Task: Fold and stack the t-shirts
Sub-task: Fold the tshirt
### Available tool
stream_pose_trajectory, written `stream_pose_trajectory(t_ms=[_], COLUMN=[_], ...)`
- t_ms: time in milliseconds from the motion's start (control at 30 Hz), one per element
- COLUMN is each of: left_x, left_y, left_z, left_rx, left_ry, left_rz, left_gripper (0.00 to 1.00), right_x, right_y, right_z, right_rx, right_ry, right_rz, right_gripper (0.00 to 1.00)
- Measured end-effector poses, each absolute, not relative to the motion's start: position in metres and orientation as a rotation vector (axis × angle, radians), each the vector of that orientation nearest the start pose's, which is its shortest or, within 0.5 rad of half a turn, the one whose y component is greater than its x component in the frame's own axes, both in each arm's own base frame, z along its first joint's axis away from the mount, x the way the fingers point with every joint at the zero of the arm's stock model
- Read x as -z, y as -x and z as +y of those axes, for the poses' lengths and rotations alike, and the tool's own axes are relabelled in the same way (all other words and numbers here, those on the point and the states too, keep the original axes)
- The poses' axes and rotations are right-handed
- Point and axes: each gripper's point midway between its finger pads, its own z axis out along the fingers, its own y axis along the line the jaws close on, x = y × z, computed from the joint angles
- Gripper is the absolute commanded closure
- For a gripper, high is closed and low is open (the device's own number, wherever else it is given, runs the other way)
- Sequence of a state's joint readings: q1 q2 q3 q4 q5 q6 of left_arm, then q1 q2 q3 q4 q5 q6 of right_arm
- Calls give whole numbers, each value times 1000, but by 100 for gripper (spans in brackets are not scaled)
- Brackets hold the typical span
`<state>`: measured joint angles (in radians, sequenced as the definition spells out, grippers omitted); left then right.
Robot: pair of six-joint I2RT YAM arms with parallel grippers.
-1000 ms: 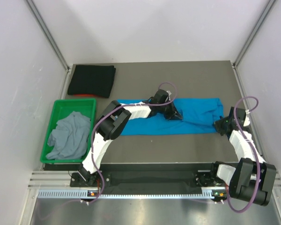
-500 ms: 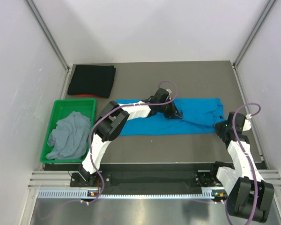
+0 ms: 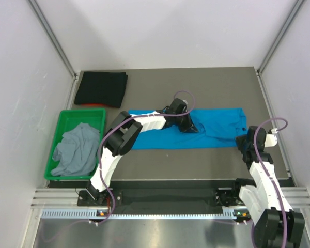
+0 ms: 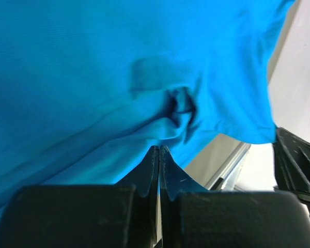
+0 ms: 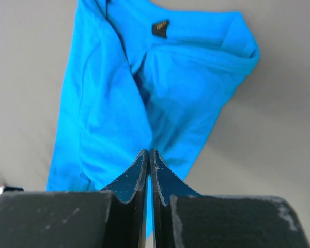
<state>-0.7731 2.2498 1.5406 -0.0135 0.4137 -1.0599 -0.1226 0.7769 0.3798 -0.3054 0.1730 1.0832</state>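
White links [image 3: 263, 178], black joints [image 3: 125, 137], purple cables [image 3: 182, 94], scuffed claw fingers [image 5: 163, 181]

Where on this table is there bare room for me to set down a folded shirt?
Bare table runs behind the blue t-shirt, right of the black t-shirt. A narrower strip lies before it, between green bin and right arm. The middle and left are crowded.

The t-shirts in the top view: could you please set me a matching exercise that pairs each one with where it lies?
Things:
1. blue t-shirt
2. black t-shirt
3. grey t-shirt

Places:
A. crumpled inside the green bin
B. stretched out long across the middle of the table
C. folded at the table's far left corner

Pairs: 1-B, 2-C, 3-A
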Motion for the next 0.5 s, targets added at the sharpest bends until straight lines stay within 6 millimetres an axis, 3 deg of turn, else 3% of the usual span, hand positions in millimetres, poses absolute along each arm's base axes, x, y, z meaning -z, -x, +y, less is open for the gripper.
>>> stream_pose_trajectory(t_ms=[133, 300, 500], left_x=[-39, -37, -47], left_y=[-331, -330, -329], left_z=[-462, -460, -469], left_rx=[1245, 1231, 1323], left_ry=[132, 126, 46], left_rz=[2665, 2674, 2619], left_gripper=[100, 100, 73], right_x=[-78, -55, -44], right_y=[-257, -251, -248], right_z=[-27, -25, -25], right_rx=[-285, -244, -210], right_ry=[-1374, -1400, -1421], right_rz=[1795, 1833, 1868], right_gripper=[100, 100, 100])
